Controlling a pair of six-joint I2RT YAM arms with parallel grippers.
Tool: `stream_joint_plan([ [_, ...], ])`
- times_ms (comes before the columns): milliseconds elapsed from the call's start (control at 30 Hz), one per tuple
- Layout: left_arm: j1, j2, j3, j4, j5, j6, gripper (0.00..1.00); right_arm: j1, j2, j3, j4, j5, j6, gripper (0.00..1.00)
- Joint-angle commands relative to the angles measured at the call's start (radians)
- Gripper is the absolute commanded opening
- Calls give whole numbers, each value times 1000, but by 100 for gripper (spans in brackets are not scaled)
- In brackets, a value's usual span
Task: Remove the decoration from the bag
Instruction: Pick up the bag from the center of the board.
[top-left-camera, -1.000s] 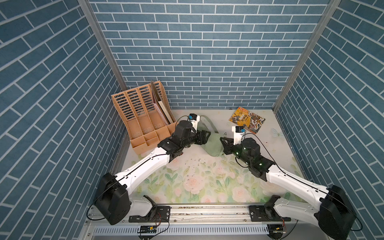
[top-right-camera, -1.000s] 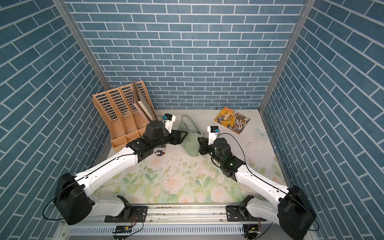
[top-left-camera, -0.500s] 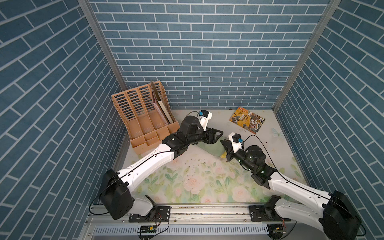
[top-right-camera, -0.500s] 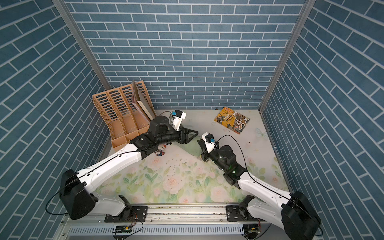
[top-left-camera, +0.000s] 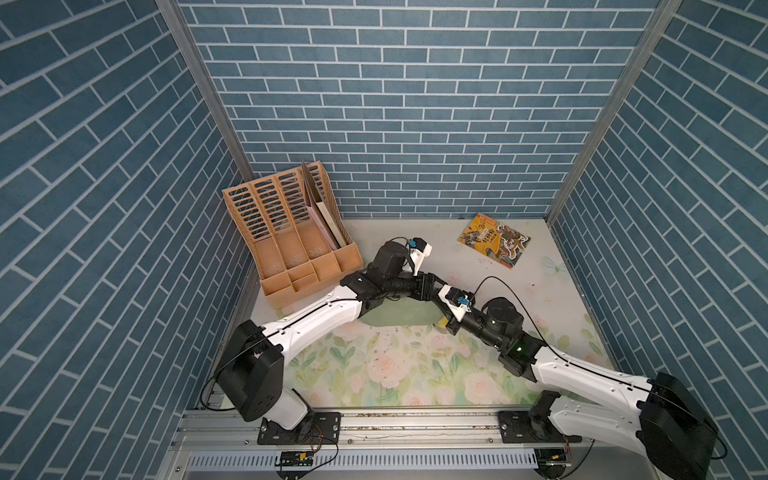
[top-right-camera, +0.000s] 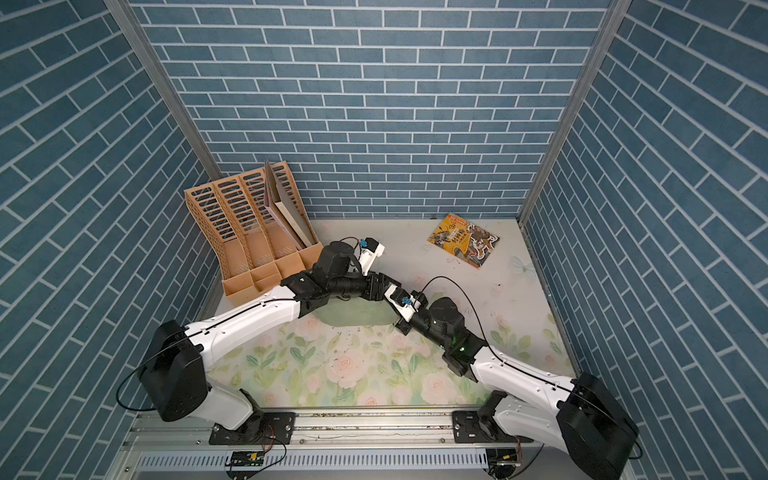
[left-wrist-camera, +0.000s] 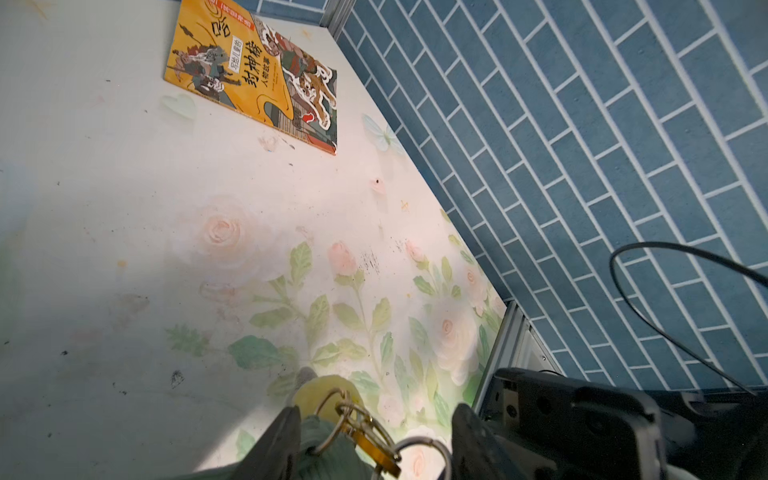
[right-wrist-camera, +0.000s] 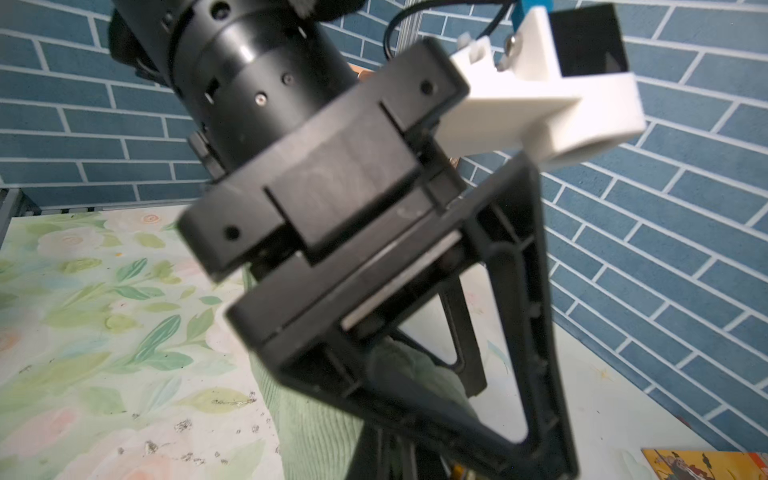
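Dial: the tabletop as both top views show it, 6 o'clock at the front rail, 12 o'clock at the back wall.
Front rail: a silver metal rail (top-left-camera: 415, 420) runs along 6 o'clock. The left arm's base sits toward 7, the right arm's toward 5.
Table cover: a pale floral-print mat (top-left-camera: 374, 365) with roses and green leaves, dark specks near its middle.
Bag: the soft sage-green half-moon fabric bag (top-left-camera: 395, 318) is held up off the table about the centre of the dial, partly under the left arm. Both arms meet over its 3 o'clock end.
Bag hardware: silver metal rings (left-wrist-camera: 353, 419) and a gold clasp (left-wrist-camera: 376, 453) sit at that end of the ribbed fabric.
Decoration: a small round yellow-green piece (left-wrist-camera: 322, 392) hangs above the mat against the rings.
Left gripper (left-wrist-camera: 376, 411): jaws parted, one finger on each side of the bag's end and rings. One finger (left-wrist-camera: 282, 436) touches the fabric, and mat shows between the rings and the other. Nothing is clamped.
Right gripper (top-right-camera: 402, 326): closed tight, just beside the left gripper at the same end. Whether it pinches anything cannot be told.
File rack: a peach slotted plastic rack (top-left-camera: 291, 245) at 10 o'clock, flat sheets tilted in its 3 o'clock end compartment.
Book: an orange-yellow illustrated book (top-left-camera: 494, 241) lies flat at 1 o'clock, well apart from the bag.
Walls: blue brick-pattern panels (top-left-camera: 395, 104) close three sides.
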Motion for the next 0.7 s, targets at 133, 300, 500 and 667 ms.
stream_joint_plan([
  [133, 0, -11, -78, 101, 67, -83, 41, 11, 6, -7, 74, 7, -27, 0],
  [300, 10, -16, -74, 115, 66, -94, 19, 12, 6, -14, 81, 8, 12, 0],
  [500, 37, -24, -72, 141, 86, -88, 8, 16, 3, -33, 82, 13, 81, 0],
  [667, 43, -40, -82, 170, 100, -67, 3, 17, 3, -45, 93, 13, 137, 7],
])
